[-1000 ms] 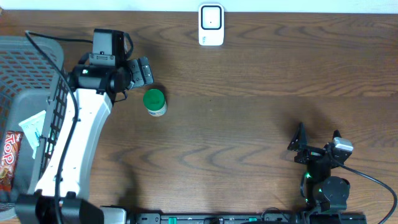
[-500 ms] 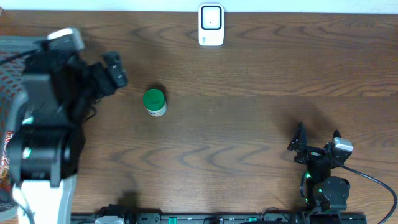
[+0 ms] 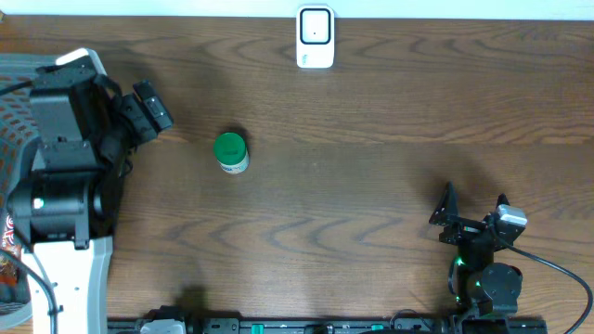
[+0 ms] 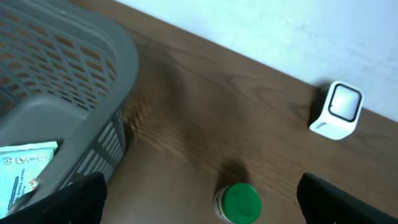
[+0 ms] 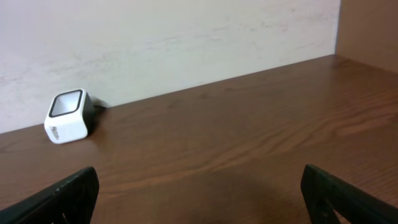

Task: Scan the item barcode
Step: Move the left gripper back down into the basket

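I am looking down on the brown table (image 3: 371,167), and the item to be scanned, a small white bottle with a green cap (image 3: 230,151), is standing by itself left of centre with nothing touching it. From the left wrist camera it seems to be sitting cap up, though only its top is showing at the lower edge of that view. The white scanner (image 3: 316,37) is sitting at the far edge of the table, right of the bottle and well apart from it; in the right wrist view its dark window is facing upward and slightly toward the table. The left gripper (image 3: 153,111) is hovering near the left side, between the bottle and the grey basket (image 4: 68,112), with its jaws spread wide and holding nothing. Its two dark fingers are showing at the bottom corners of its own camera, one on each side of the bottle but clear of it. A pale blue packet (image 4: 28,165) is lying inside the basket. The right gripper (image 3: 475,206) is resting near the front right corner, far from the bottle, pointing toward the far edge. Its jaws are also gaping wide and empty, with bare wood between the fingers.
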Available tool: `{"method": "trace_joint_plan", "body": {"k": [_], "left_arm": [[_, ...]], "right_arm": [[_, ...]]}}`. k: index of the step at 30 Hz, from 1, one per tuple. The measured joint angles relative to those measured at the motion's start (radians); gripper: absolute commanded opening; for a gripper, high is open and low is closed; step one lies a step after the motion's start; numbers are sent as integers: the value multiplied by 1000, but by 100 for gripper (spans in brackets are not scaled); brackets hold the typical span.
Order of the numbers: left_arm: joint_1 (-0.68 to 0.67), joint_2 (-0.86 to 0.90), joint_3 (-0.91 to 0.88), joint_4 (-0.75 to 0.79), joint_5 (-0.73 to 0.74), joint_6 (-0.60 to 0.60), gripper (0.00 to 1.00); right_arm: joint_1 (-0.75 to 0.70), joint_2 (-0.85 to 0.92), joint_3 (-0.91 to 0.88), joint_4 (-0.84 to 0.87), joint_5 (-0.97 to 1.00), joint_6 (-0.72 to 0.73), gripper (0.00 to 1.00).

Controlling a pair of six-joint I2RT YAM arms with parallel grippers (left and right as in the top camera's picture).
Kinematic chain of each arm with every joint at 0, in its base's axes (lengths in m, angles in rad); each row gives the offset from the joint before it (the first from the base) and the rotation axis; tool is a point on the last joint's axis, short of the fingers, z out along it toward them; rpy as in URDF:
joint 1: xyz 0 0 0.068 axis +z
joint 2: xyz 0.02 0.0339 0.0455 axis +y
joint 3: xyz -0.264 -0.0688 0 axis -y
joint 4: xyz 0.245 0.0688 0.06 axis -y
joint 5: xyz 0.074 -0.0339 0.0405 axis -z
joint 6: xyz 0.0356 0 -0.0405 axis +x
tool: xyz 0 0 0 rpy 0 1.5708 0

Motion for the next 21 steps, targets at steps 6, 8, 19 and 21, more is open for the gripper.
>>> {"method": "trace_joint_plan", "body": {"k": [6,8,19,21], "left_arm": [[27,48,0,1,0,0,98],[50,58,0,1,0,0,98],[196,24,0,-37,35,-16,98],[214,-10,0,-38,38,-16,98]], "right_arm": [[0,0,0,0,0,0,99],[0,0,0,0,0,0,99],[0,0,0,0,0,0,99],[0,0,0,0,0,0,99]]}}
